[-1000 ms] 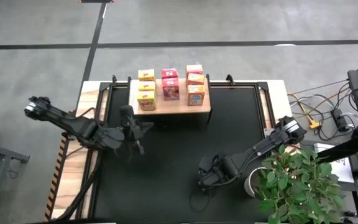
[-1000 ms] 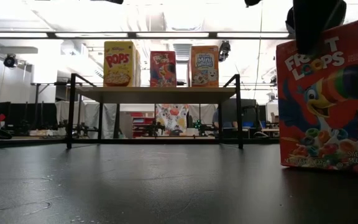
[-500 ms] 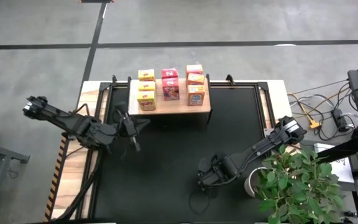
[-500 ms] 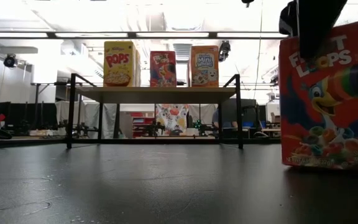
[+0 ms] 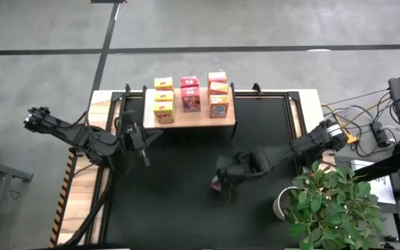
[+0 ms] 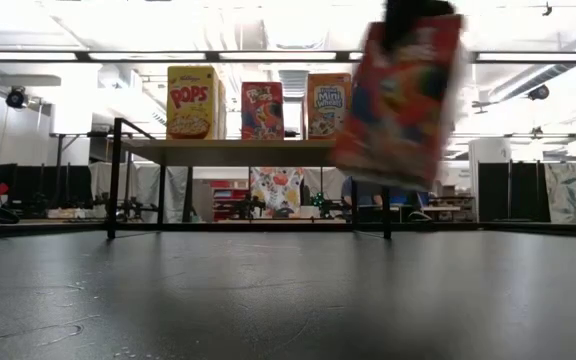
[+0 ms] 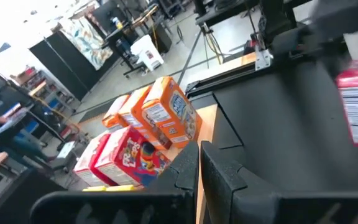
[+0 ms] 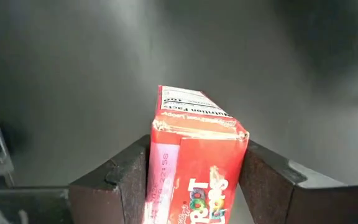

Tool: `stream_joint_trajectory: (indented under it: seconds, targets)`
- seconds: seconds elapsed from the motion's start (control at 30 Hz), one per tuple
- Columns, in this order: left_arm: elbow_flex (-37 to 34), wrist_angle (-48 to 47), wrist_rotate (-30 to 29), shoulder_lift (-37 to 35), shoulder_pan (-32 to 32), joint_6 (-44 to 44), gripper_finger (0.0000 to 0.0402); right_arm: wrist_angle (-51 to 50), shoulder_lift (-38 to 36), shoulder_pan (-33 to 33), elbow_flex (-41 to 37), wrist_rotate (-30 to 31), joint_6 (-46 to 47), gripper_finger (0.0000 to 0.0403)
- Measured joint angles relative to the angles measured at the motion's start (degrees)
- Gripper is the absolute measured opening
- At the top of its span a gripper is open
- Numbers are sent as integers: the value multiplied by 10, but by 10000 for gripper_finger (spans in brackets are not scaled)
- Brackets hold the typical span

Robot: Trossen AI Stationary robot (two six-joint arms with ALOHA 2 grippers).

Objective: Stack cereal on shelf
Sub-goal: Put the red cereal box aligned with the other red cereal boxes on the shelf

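Note:
Cereal boxes stand on the shelf point(image 5: 189, 117), a light wood board on black legs at the table's far side: yellow ones point(image 5: 163, 98), pink-red ones point(image 5: 190, 94) and orange ones point(image 5: 218, 94). In the low view a yellow point(image 6: 193, 102), a red point(image 6: 262, 110) and an orange box point(image 6: 328, 105) show on top of it. My right gripper point(image 5: 226, 173) is shut on another red cereal box point(image 6: 398, 100) above the middle of the black mat point(image 5: 186, 201). My left gripper point(image 5: 141, 139) hangs shut and empty near the shelf's left end. My right gripper pinches the red box between its two fingers point(image 8: 126, 177), one on each of two opposite sides point(image 8: 157, 155), near its upper end. The fingers come from above, slanting down. The box hangs below them, tilted, clear of the mat.
A potted plant point(image 5: 335, 201) stands at the table's near right corner. Cables and gear point(image 5: 367, 128) lie off the right edge. A black frame rail point(image 5: 117, 104) borders the mat beside the shelf.
My right gripper has risen and gone toward the far edge and a little left with the red box, which stood on the mat and now hangs tilted, clear of it. My left gripper has drawn back toward the table's left edge, still shut.

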Motion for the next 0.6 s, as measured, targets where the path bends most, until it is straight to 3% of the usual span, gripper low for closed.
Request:
stream_joint_trajectory:
  seconds: [0.23, 0.6]
  targets:
    - [-58, 102, 1, -40, 0, 63, 0, 48, -18, -92, 26, -20, -133, 203]
    - [-177, 275, 0, -104, 0, 141, 0, 4, 29, -202, 245, -23, -349, 203]
